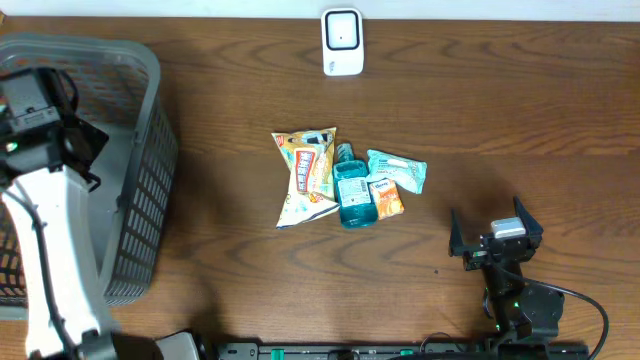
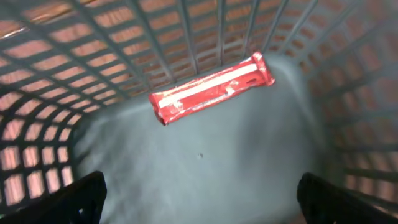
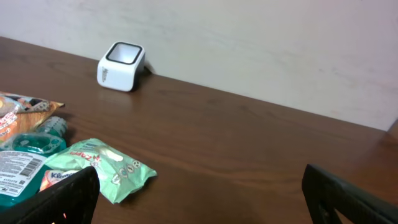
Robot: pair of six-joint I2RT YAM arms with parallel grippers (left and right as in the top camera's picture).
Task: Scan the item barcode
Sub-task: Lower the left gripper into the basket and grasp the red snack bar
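Red packet (image 2: 211, 90), apparently a wrapped bar, lies on the basket (image 2: 249, 162) floor by the far wall, its long axis running lower-left to upper-right. Left gripper (image 2: 199, 196) hangs above it, spread wide and empty. Right gripper (image 3: 199, 199) is likewise spread and empty.

A: Overhead view: bright, even light from above. Table (image 1: 500, 100) has a mild sheen, no hard glare. Shadows soft and short, hugging the pile of packets (image 1: 345, 180) at the middle.
B: Scanner (image 1: 342, 42) at the far edge?
A: White face nearly blown out. Basket (image 1: 150, 180) at the left edge throws a faint shadow onto the wood.
B: Left wrist view?
A: Dim, soft in places. Red packet (image 2: 211, 87) fairly sharp, edges clear. Warm pinkish light comes through the mesh.
B: Right wrist?
A: Clearer, slightly grainy. Wall (image 3: 249, 37) flatly lit. Fingers (image 3: 62, 199) black and blurred at the bottom corners.
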